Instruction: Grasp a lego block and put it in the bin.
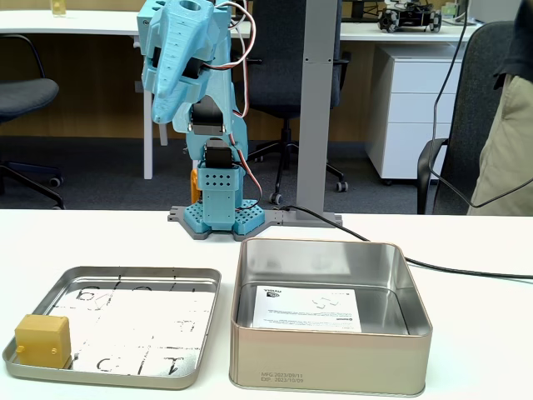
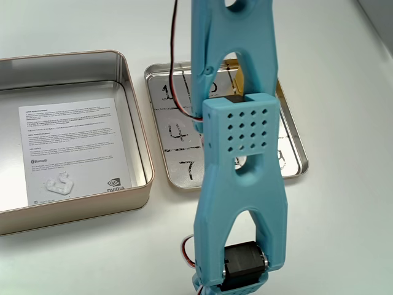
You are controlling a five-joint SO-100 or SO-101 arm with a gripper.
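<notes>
The pincer [image 1: 158,104] is folded up high on the blue arm, and whether it is released or clenched cannot be told. The lego block [image 1: 42,340] sits far below it, in the near left corner of the shallow tray [image 1: 125,377] in a fixed view, beside the bin [image 1: 333,367] on the white surface [image 1: 483,350]. I judge step 1, the reach, not yet begun; next calls for unfolding down over the block with jaws spread.

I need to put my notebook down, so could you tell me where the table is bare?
Bare table lies right of the bin past the black cable, and left of the arm's base behind the shallow tray. The tray's front-left corner holds the lego block.
</notes>
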